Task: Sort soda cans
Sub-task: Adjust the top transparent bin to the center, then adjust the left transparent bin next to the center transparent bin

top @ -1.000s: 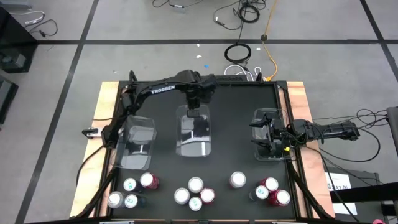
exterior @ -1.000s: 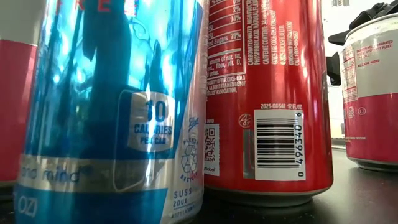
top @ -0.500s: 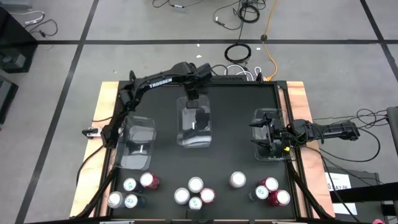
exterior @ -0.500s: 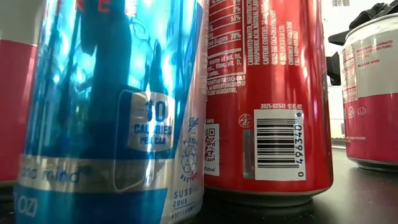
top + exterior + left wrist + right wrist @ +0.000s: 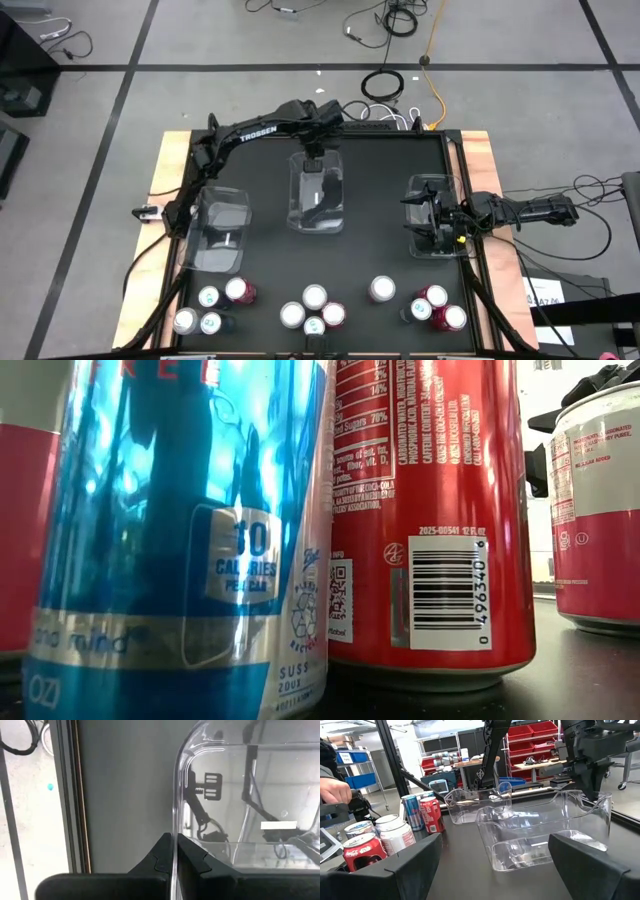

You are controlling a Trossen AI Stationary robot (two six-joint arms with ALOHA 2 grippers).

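Several soda cans (image 5: 315, 308), red, pinkish and silver-blue, stand upright in clusters along the table's near edge; the low view sees a silver-blue can (image 5: 180, 540) and a red one (image 5: 430, 510) close up. My left gripper (image 5: 316, 152) is at the far end of the middle clear bin (image 5: 316, 195), shut on its wall. My right gripper (image 5: 422, 215) hovers open over the right clear bin (image 5: 437, 232) by the table's right edge, holding nothing. From the right wrist view, the cans (image 5: 380, 835) and the middle bin (image 5: 545, 835) show across the table. My left gripper (image 5: 174, 851) pinches the middle bin's far end wall at its rim (image 5: 175, 820), one finger inside the bin and one outside. The fingers come from above at the table's far side. I cannot tell whether the bin's bottom rests on the table.
A third clear bin (image 5: 222, 230) sits on the table's left side. Bare black tabletop lies between the bins and the row of cans. A person's hand (image 5: 335, 790) shows beyond the table's near edge. Cables lie on the floor past the far edge.
My left gripper has drawn back toward the table's far edge, still shut on the middle bin's wall. The whole bin has moved with it toward the far edge and slightly right. The right arm and the cans have kept still.
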